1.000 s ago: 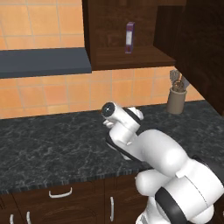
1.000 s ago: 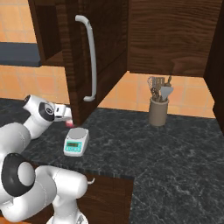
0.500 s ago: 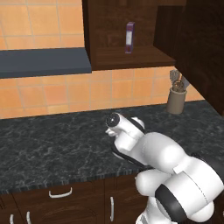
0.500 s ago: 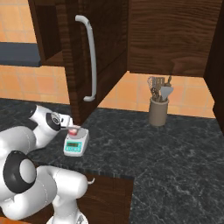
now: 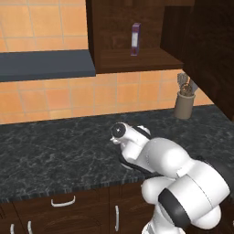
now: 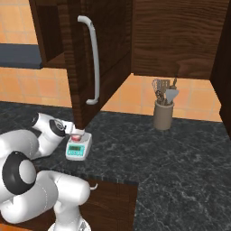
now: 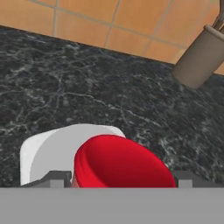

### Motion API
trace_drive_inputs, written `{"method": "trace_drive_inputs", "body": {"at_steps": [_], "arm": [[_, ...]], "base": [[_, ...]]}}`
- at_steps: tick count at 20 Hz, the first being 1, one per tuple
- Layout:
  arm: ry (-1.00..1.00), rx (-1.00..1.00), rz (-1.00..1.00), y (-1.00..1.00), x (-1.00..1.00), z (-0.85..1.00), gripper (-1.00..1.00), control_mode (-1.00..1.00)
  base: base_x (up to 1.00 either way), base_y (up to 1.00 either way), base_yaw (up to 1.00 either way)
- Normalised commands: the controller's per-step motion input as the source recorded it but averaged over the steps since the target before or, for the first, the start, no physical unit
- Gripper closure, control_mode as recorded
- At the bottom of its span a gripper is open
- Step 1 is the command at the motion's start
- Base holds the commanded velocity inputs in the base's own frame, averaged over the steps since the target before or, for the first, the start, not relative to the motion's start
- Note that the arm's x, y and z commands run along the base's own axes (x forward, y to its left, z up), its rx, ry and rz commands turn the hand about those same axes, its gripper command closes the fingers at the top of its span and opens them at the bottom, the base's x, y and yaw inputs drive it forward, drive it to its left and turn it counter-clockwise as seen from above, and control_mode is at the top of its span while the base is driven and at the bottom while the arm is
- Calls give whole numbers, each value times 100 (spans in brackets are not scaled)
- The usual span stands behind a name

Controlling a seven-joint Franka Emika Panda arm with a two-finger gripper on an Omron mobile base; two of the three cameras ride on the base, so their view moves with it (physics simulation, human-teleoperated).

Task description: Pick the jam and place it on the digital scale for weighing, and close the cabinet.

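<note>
1. Two dark finger tips of the gripper (image 7: 117, 178) flank the jam (image 7: 122, 164) at its 9 and 3 o'clock, pinching the jar by its sides.
2. Jam: red lid facing the hand camera, poised over the digital scale (image 6: 78, 147); contact between jar and plate cannot be judged.
3. Digital scale: white body on the black marbled counter (image 6: 171, 153), teal display toward the base.
4. Cabinet (image 6: 94, 54): door swung open, long silver bar handle (image 6: 93, 63) upright, at 12 o'clock from the scale.
5. Purple-and-white box (image 5: 135, 39) upright on the cabinet shelf.
6. Utensil holder (image 6: 163, 113) at 2 o'clock from the scale, against the orange tiled wall (image 5: 55, 98).
</note>
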Motion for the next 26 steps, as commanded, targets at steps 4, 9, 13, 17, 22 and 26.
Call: {"method": "trace_drive_inputs", "body": {"at_steps": [4, 9, 13, 17, 22, 26], "arm": [[0, 0, 0, -1, 12, -1, 100, -100], [0, 0, 0, -2, 0, 0, -100, -100], [-6, 0, 0, 0, 0, 0, -100, -100], [-13, 0, 0, -2, 2, 0, -100, -100], [-2, 0, 0, -3, 0, 2, -100, -100], [-10, 0, 0, 21, -20, 54, -100, -100]], "base": [[0, 0, 0], [0, 0, 0], [0, 0, 0], [0, 0, 0], [0, 0, 0], [0, 0, 0]]}}
